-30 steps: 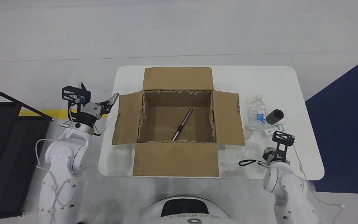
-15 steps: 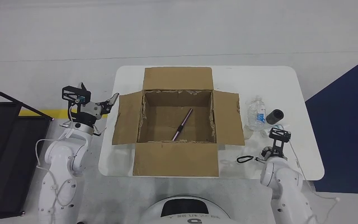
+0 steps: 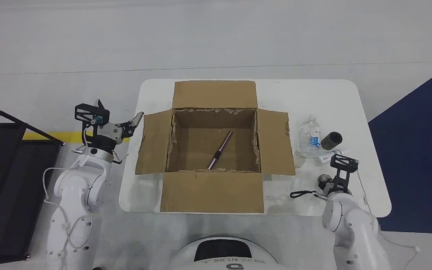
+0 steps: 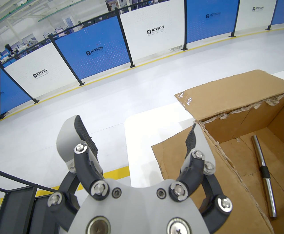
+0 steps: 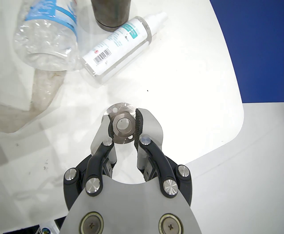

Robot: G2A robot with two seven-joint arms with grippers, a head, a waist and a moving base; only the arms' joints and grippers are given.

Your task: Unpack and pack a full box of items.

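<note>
The open cardboard box (image 3: pixel 213 194) stands mid-table with a thin metal rod (image 3: pixel 220 149) (image 4: pixel 263 167) lying on its floor. My left gripper (image 3: pixel 133 121) (image 4: pixel 135 123) hangs open and empty just off the box's left flap (image 4: pixel 177 155). At the table's front right, my right gripper (image 3: pixel 326 181) (image 5: pixel 123 117) is shut on the hub of a round metal flange (image 5: pixel 121 126) at table level. Beyond it lie a white bottle (image 5: pixel 119 45), a crumpled clear water bottle (image 3: pixel 309 135) (image 5: pixel 46 33) and a dark cylinder (image 3: pixel 331 140) (image 5: pixel 112 12).
A clear plastic sheet (image 5: pixel 33 93) lies between the right gripper and the box's right flap (image 3: pixel 277 142). The table's rounded front-right corner (image 5: pixel 240 124) is close to the right gripper. A black rack (image 3: pixel 17 162) stands beside the left arm.
The right arm shifted slightly toward the box and then back toward the table's right side, staying near the front right corner. The left arm and the box kept still.
</note>
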